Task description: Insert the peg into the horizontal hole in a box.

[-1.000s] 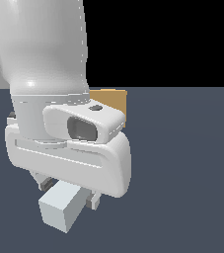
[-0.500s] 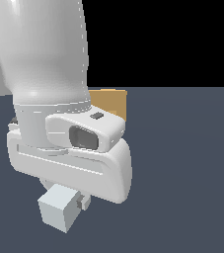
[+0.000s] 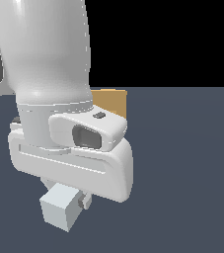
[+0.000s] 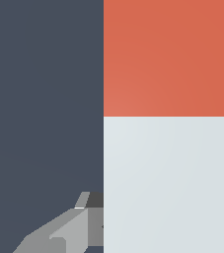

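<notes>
The peg [image 4: 165, 148] fills the wrist view, its red-orange end away from the camera and its pale part running between my fingers [image 4: 66, 232]. My gripper [image 4: 165, 222] is shut on the peg, one finger pressed against each side. In the exterior view only the peg's pale square end [image 3: 59, 207] sticks out under the white hand, with the gripper [image 3: 69, 195] mostly hidden by the hand. A corner of the orange-tan box [image 3: 111, 101] shows behind the arm. The hole is hidden.
The big white arm and hand [image 3: 69, 148] block the exterior view's left half. The dark grey floor [image 3: 182, 173] stretches across the exterior view's right.
About the same length of the peg shows beneath the hand as before. The box has not moved.
</notes>
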`<control>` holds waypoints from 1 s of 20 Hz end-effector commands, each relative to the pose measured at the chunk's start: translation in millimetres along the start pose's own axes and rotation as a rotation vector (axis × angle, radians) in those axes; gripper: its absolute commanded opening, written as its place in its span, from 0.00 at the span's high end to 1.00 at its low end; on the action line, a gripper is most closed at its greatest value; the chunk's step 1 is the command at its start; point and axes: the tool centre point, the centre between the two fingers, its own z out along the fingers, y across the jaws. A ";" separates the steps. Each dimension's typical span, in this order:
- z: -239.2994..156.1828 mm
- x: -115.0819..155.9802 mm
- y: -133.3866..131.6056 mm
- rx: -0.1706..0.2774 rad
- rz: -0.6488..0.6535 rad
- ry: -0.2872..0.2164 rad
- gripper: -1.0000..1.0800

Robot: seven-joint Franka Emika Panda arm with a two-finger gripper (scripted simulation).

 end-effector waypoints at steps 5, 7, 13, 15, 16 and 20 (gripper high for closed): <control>-5.2 33.4 12.5 -0.002 -0.081 0.001 1.00; -7.5 49.5 17.9 -0.002 -0.120 0.001 1.00; -17.1 118.9 33.2 -0.003 -0.287 0.000 1.00; -21.0 148.4 36.1 -0.003 -0.356 0.000 1.00; -22.8 162.5 36.8 -0.003 -0.389 0.000 1.00; -29.2 212.3 35.2 -0.003 -0.506 0.000 1.00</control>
